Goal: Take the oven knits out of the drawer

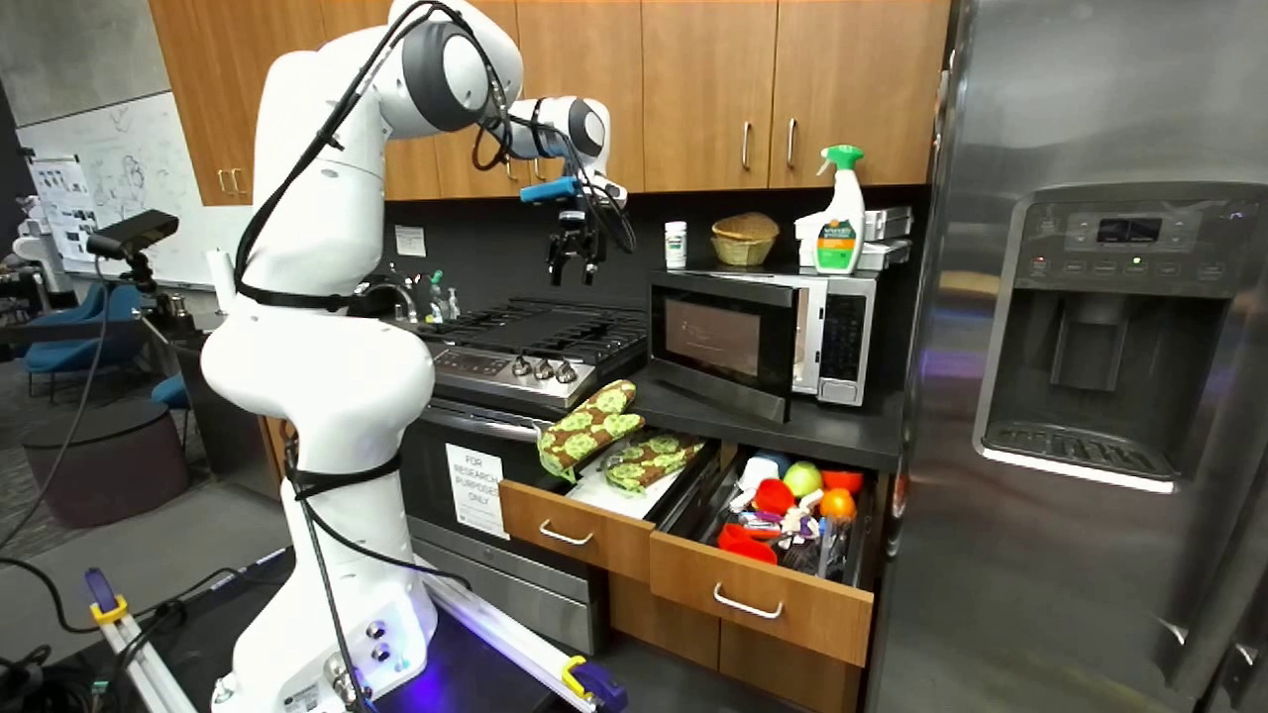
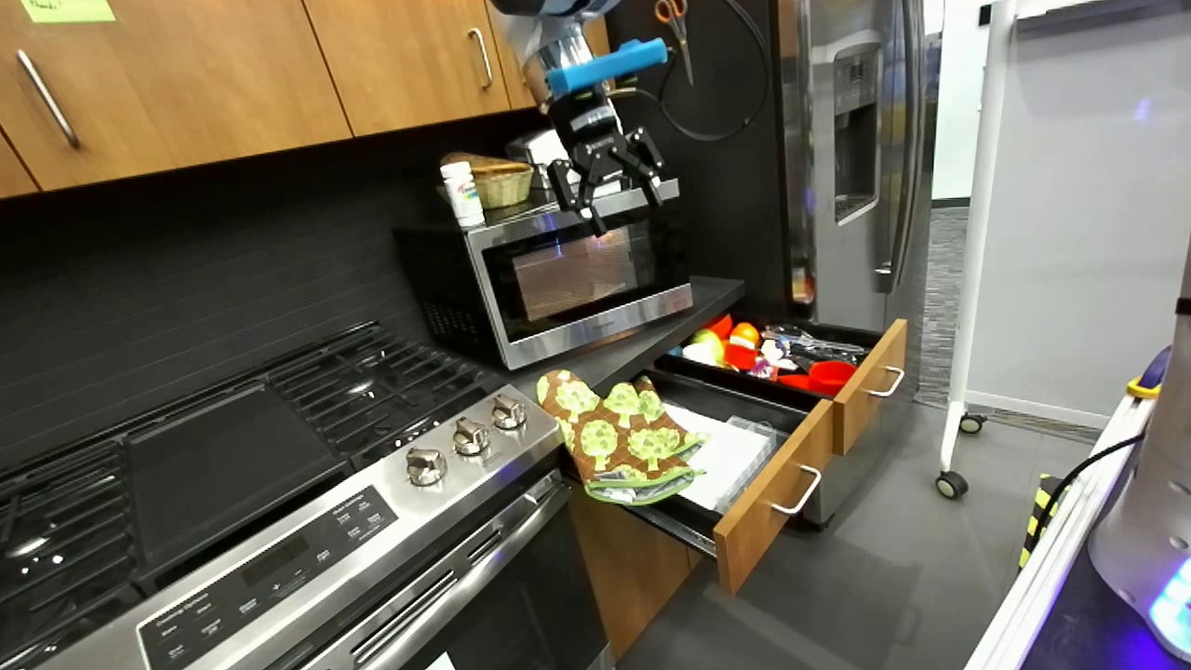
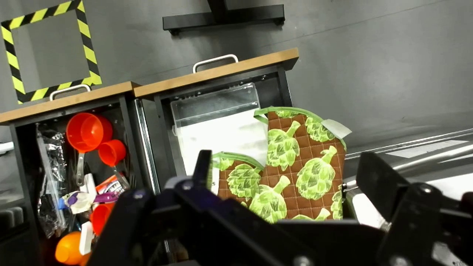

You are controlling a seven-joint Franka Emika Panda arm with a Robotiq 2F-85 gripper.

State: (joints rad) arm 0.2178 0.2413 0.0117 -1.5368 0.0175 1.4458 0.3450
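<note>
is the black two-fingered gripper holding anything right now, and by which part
Nothing is held: the black two-fingered gripper hangs open, apart from the brown quilted fabric oven mitts with green artichoke print below it.

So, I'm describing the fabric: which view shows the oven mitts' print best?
The wrist view: from above, the oven mitts show their artichoke print large and clear, though the hand hides part. Both exterior views show it smaller.

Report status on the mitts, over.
Pincer open, empty. Upper mitt over side of drawer, lower mitt inside. In the way: upper mitt partly hides lower mitt from above.
</note>
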